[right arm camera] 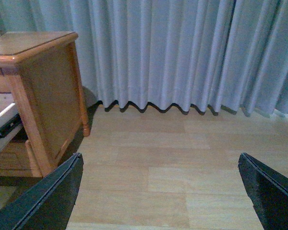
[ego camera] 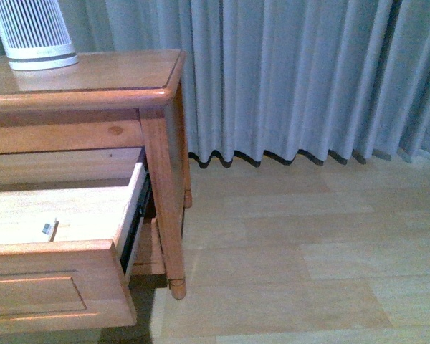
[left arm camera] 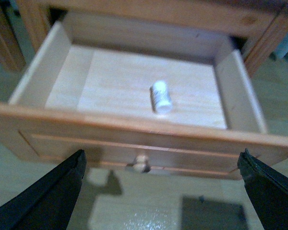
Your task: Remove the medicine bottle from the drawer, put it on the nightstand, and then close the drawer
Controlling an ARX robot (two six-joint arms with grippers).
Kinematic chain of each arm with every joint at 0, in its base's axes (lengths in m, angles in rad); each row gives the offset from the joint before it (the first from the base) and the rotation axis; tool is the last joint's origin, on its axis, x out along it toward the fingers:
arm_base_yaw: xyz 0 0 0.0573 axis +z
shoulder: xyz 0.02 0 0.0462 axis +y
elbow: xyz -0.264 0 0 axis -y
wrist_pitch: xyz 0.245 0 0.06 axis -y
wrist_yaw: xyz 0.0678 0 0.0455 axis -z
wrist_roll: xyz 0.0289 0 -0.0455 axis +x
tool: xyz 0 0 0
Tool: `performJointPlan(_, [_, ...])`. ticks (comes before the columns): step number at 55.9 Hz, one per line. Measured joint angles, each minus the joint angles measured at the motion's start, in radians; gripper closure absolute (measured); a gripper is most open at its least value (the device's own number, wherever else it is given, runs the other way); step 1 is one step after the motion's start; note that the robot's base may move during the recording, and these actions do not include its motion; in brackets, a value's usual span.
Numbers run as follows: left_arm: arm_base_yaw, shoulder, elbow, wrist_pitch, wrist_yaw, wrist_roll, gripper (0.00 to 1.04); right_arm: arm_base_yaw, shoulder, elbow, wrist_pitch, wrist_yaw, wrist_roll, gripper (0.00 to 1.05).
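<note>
The medicine bottle [left arm camera: 161, 97], small and white, lies on its side on the pale floor of the open drawer [left arm camera: 134, 125], near the front wall. My left gripper [left arm camera: 161, 191] hovers open in front of the drawer, above its round knob [left arm camera: 141, 162], with nothing between the fingers. In the front view the drawer [ego camera: 50, 287] stands pulled out of the nightstand [ego camera: 93, 72]; a small pale shape [ego camera: 50, 229] on its floor is too small to identify. My right gripper [right arm camera: 161, 191] is open over bare floor, to the right of the nightstand [right arm camera: 48, 100]. Neither arm shows in the front view.
A white slatted appliance [ego camera: 36, 36] stands on the nightstand's top at the back left. Grey curtains [ego camera: 308, 79] hang behind and to the right. Pale wood-plank floor [ego camera: 294, 251] spreads to the right of the nightstand's leg [ego camera: 168, 215].
</note>
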Motion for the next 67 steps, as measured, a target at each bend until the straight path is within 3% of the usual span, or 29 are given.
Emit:
performJointPlan(10, [-0.121, -0.289, -0.097, 0.087, -0.154, -0.011, 0.43, 0.000, 0.000, 0.000, 0.000, 0.000, 0.000, 0.07])
performJointPlan(19, [-0.217, -0.375, -0.192, 0.078, -0.242, -0.013, 0.88, 0.000, 0.000, 0.000, 0.000, 0.003, 0.000, 0.07])
performJointPlan(23, [-0.252, -0.401, -0.209, 0.068, -0.294, -0.015, 1.02, 0.000, 0.000, 0.000, 0.000, 0.003, 0.000, 0.07])
performJointPlan(26, [-0.320, -0.419, -0.220, 0.060, -0.371, -0.019, 1.02, 0.000, 0.000, 0.000, 0.000, 0.003, 0.000, 0.07])
performJointPlan(29, [-0.355, -0.435, -0.230, 0.057, -0.373, -0.018, 1.02, 0.000, 0.000, 0.000, 0.000, 0.003, 0.000, 0.07])
performJointPlan(44, [-0.363, -0.501, -0.269, 0.029, -0.388, -0.019, 1.02, 0.000, 0.000, 0.000, 0.000, 0.000, 0.000, 0.07])
performJointPlan(48, [-0.364, -0.585, -0.273, -0.080, -0.393, -0.019, 1.02, -0.001, 0.000, 0.000, 0.000, -0.003, 0.000, 0.07])
performJointPlan(54, [-0.364, -0.655, -0.284, -0.115, -0.394, -0.019, 1.02, -0.001, -0.001, 0.000, 0.001, -0.009, 0.000, 0.07])
performJointPlan(55, [-0.364, -0.665, -0.290, -0.114, -0.393, -0.019, 1.02, -0.004, 0.005, 0.001, -0.004, -0.022, 0.005, 0.07])
performJointPlan(58, [-0.364, -0.687, -0.309, -0.115, -0.393, -0.019, 1.02, -0.051, 0.097, 0.050, -0.099, -0.203, 0.063, 0.07])
performJointPlan(61, [-0.364, -0.689, -0.316, -0.115, -0.392, -0.019, 1.02, -0.043, 0.251, 0.120, -0.075, -0.308, 0.109, 0.07])
performJointPlan(67, [-0.365, -0.692, -0.316, -0.115, -0.389, -0.019, 1.02, 0.048, 0.579, 0.318, 0.087, -0.258, 0.113, 0.07])
